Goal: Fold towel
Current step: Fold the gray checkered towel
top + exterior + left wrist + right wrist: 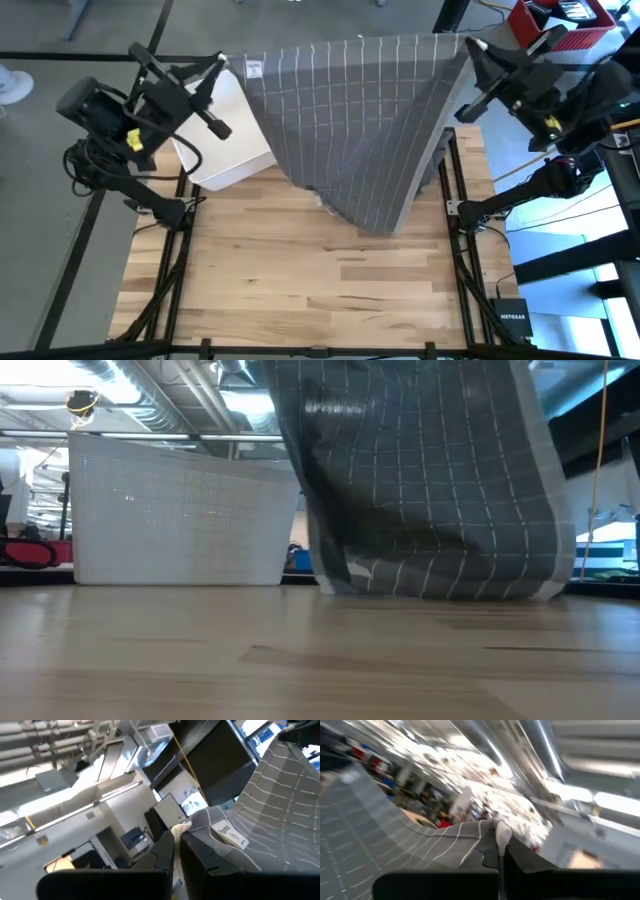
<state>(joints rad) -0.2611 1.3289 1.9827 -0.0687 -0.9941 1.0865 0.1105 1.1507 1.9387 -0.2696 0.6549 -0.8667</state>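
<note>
A wooden table (300, 270) sits under exposed ceiling ducts (180, 390), with a white basket (225, 130) just below the left gripper (222, 62). That gripper is pinched closed on one top corner of the grey checked towel (350, 120); the right gripper (472, 47) clamps the opposite corner. The towel hangs stretched between them, its lower edge touching the tabletop

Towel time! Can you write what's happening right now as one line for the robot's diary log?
step: lift and spread | towel: hanging, bottom edge touching table | left gripper: shut on corner | right gripper: shut on corner | basket: behind
</note>
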